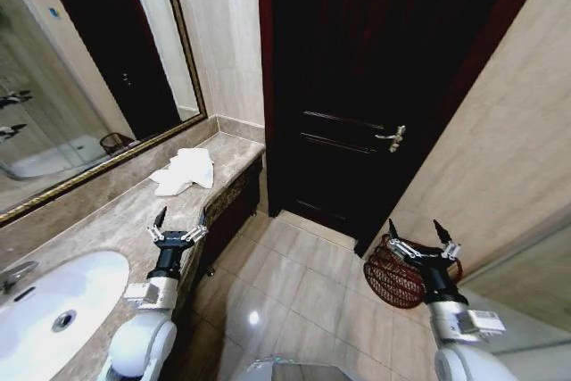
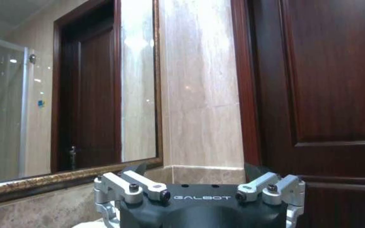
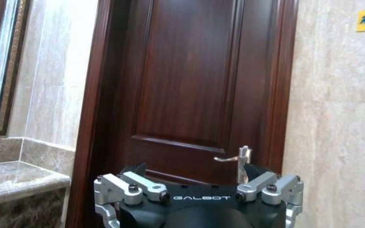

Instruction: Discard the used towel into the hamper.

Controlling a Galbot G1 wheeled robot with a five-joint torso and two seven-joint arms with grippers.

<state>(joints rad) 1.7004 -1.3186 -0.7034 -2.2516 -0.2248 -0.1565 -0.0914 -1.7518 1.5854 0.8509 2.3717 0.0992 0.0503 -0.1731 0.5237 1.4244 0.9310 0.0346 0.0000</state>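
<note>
The used towel (image 1: 186,169) is a crumpled white heap on the marble counter (image 1: 107,220), near the counter's far end below the mirror. The hamper (image 1: 393,276), a dark red-brown wire basket, stands on the floor against the right-hand wall beside the door. My left gripper (image 1: 183,216) is held open over the counter's front edge, a short way nearer me than the towel, with nothing between its fingers. My right gripper (image 1: 415,227) is open too, held well above and nearer me than the hamper. In both wrist views each gripper (image 2: 198,171) (image 3: 195,170) shows its fingers spread and empty.
A white sink (image 1: 53,301) is set into the near end of the counter. A framed mirror (image 1: 80,86) runs along the wall behind it. A dark wooden door (image 1: 375,86) with a metal handle (image 1: 393,137) stands shut ahead. Tiled floor (image 1: 294,283) lies between counter and hamper.
</note>
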